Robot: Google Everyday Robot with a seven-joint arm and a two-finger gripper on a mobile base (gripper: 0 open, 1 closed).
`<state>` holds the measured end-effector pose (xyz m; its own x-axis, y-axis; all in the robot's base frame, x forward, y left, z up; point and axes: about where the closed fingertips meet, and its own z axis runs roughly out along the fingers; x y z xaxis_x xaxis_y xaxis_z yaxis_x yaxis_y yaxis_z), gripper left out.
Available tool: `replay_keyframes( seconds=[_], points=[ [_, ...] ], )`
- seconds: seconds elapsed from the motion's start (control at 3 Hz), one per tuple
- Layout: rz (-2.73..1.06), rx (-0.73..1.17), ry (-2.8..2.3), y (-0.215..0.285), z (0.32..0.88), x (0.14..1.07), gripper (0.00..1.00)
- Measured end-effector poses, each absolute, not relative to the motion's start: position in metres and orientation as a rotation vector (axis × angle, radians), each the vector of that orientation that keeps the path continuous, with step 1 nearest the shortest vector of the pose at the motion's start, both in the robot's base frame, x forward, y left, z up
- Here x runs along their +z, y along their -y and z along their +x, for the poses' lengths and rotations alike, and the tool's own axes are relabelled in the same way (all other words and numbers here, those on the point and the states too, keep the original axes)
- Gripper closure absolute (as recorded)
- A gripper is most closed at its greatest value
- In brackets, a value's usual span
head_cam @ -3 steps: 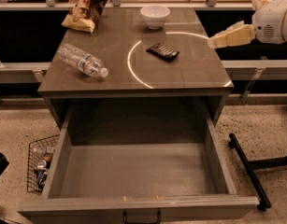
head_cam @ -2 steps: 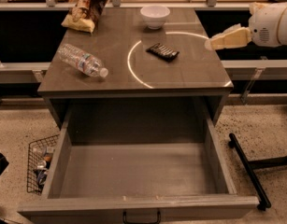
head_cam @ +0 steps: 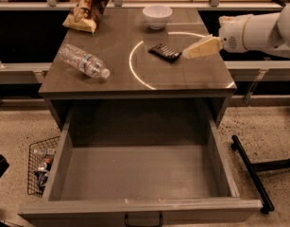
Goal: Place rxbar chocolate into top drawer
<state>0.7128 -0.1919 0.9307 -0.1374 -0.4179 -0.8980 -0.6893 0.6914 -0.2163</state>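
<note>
The rxbar chocolate (head_cam: 165,52), a flat black bar with pale stripes, lies on the grey cabinet top (head_cam: 135,82) inside a white ring mark. My gripper (head_cam: 188,54) comes in from the right on a white arm, its tan fingers (head_cam: 203,47) just right of the bar and well above the surface, apart from it. The top drawer (head_cam: 140,174) is pulled fully open below the cabinet top; it is empty, with a small black handle on its front panel.
A clear plastic water bottle (head_cam: 84,61) lies on the cabinet's left. A tan chip bag (head_cam: 87,7) and a white bowl (head_cam: 157,16) sit at the back. A black wire basket (head_cam: 39,167) stands on the floor left of the drawer. A black stand leg (head_cam: 251,171) lies right.
My gripper has moved left along the cabinet top, from beyond its right edge to just beside the bar. The bar, the bottle and the drawer have not moved.
</note>
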Motion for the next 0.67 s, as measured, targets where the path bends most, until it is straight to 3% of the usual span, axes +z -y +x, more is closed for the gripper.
replay_keyframes(
  seconds=[0.67],
  points=[
    [-0.919, 0.399, -1.766, 0.151, 0.761, 0.879, 0.0]
  ],
)
